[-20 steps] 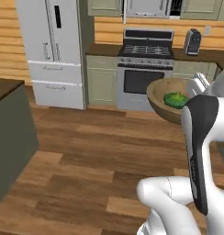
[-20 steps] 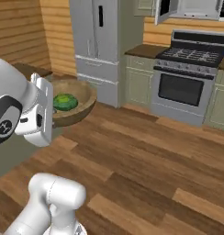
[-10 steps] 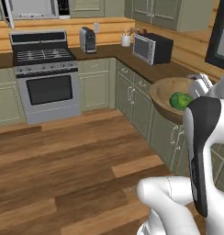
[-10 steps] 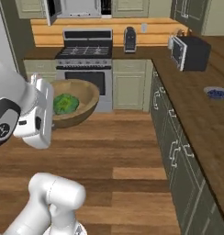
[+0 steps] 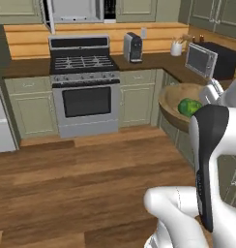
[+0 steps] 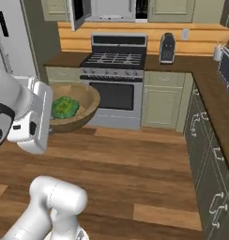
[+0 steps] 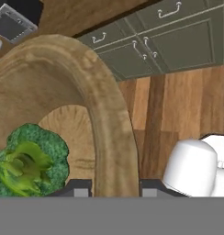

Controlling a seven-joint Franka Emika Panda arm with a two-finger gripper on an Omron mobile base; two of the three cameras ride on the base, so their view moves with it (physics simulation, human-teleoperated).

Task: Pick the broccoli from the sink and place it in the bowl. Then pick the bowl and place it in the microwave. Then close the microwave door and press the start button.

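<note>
Facing stove (image 5: 83,92) wall; microwave (image 6: 114,9) mounted above, microwave door (image 6: 75,13) swung open at left. Carrying bowl (image 6: 79,107) aloft near arm, clear of counters. Gripper (image 7: 110,189) part-closed, clamping bowl's thick rim (wall between fingers). Broccoli (image 6: 65,107) sitting loose inside bowl. Judging: keeping bowl level, raising slowly toward microwave opening, clearing door edge, avoiding tipping.

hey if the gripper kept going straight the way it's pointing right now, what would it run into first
The gripper is already clamped on the rim of the bowl, with the broccoli inside. Beyond the bowl, the hand view shows lower cabinets and wood floor; probably the cabinets first, but depth is unclear.
</note>
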